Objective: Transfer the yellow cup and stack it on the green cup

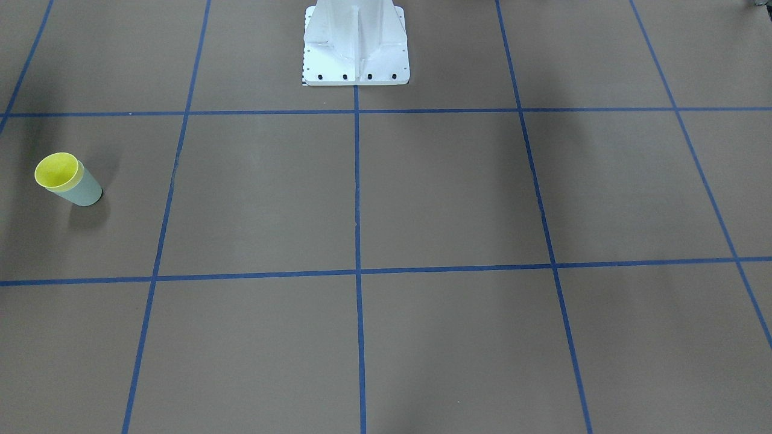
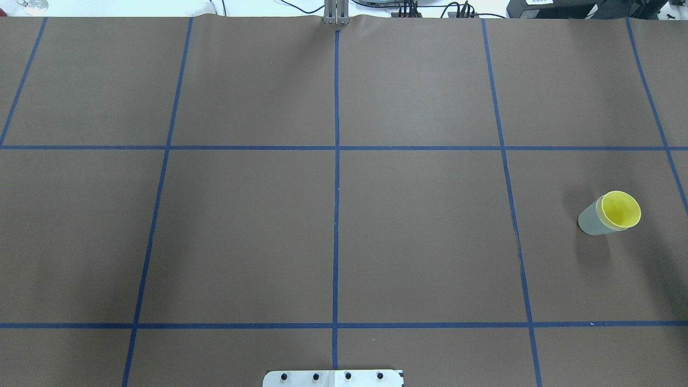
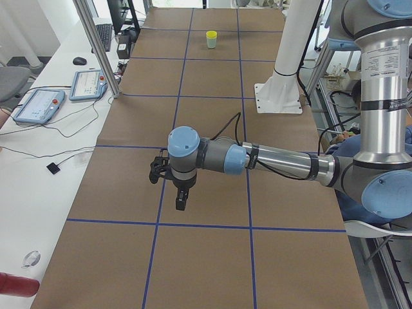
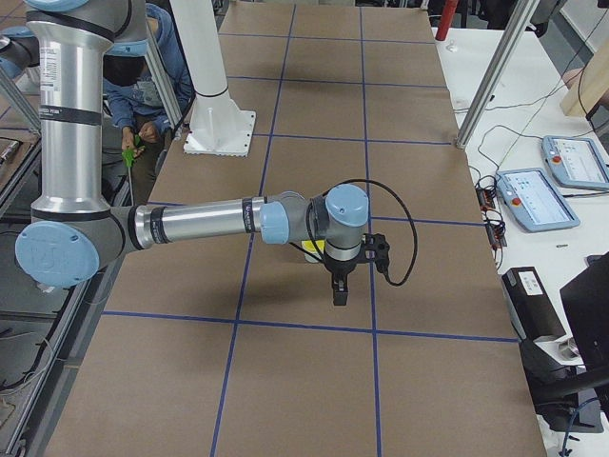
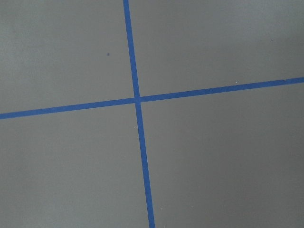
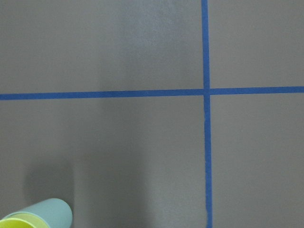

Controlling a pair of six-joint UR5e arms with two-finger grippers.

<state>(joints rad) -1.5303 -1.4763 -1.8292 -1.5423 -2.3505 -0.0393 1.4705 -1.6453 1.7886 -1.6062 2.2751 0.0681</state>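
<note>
The yellow cup sits nested inside the green cup, with only its rim and inside showing. The pair stands upright on the table's right side in the overhead view, yellow cup in green cup. The right wrist view shows the green cup at its bottom left corner. My left gripper hangs over the table's left end, far from the cups. My right gripper hangs above the table beside the cups. Both grippers show only in the side views, so I cannot tell whether they are open or shut.
The white robot pedestal stands at the table's robot-side edge. Blue tape lines divide the brown table into squares. Control tablets and cables lie on the white side bench. A seated person is behind the pedestal.
</note>
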